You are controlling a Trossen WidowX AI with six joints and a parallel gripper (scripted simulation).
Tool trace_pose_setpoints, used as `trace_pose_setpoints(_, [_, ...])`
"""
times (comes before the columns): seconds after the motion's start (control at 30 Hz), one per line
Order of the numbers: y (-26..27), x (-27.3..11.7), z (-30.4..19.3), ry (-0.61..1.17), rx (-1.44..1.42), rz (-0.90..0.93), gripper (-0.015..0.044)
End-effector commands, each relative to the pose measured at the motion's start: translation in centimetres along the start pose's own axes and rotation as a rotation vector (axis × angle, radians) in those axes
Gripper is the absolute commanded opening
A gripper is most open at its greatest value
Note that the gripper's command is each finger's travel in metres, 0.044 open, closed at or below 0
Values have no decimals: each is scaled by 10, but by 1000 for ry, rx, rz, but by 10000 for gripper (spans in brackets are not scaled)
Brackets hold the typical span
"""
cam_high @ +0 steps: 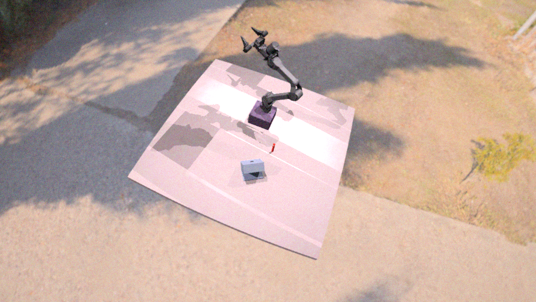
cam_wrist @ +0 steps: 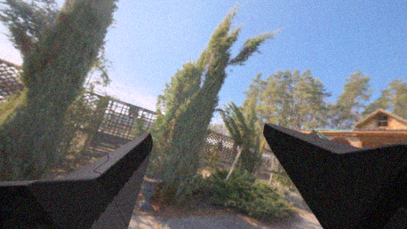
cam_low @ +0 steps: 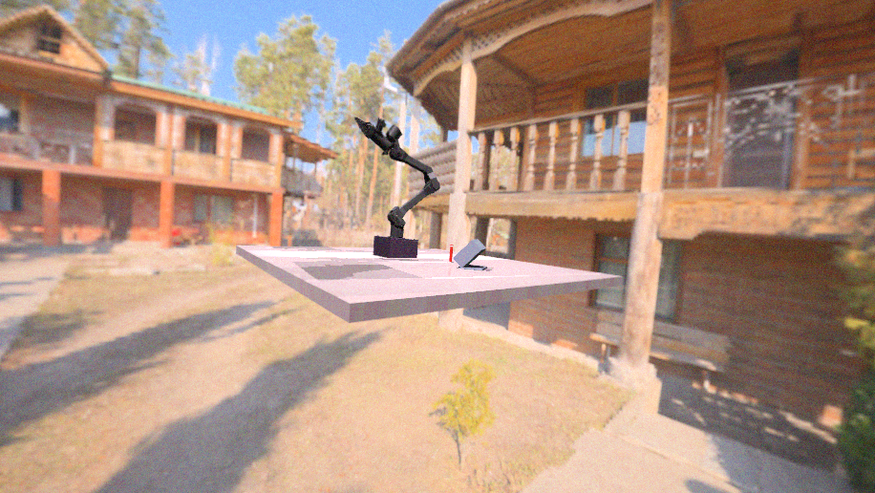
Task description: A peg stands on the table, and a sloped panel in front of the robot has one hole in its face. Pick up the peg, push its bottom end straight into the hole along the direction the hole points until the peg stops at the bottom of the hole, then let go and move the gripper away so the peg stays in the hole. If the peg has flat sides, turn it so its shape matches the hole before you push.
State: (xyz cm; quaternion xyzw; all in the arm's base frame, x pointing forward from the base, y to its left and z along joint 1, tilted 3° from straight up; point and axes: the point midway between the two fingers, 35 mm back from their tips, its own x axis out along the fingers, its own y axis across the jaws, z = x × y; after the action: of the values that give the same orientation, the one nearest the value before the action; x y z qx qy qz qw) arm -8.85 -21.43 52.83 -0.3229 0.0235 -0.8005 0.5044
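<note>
A small red peg (cam_high: 272, 147) (cam_low: 451, 253) stands upright on the pale pink table (cam_high: 285, 209) (cam_low: 489, 283), between the robot's base and the panel. The grey-blue sloped panel block (cam_high: 252, 165) (cam_low: 469, 252) stands on the table beyond the peg. A small dark hole (cam_high: 251, 161) shows in its upper face; its shape is too small to tell. My gripper (cam_high: 247, 33) (cam_wrist: 209, 133) is open and empty, its fingers wide apart. It is raised high on the far side of the base, well away from the peg and pointing away from it. The wrist view shows neither peg nor panel.
The dark purple base block (cam_high: 261, 115) (cam_low: 395, 246) carries the black arm (cam_high: 287, 72) (cam_low: 419, 163), which reaches up and away from the panel. Shadow patches and bright light bands cross the table. Trees and houses surround it.
</note>
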Motion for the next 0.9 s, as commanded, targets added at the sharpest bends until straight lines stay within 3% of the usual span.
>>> trace_pose_setpoints(0.0, [13, 6, -11, 31, 20, 42, 440])
trace_pose_setpoints(0.87, [126, 18, -43, 163, 173, 407, 440])
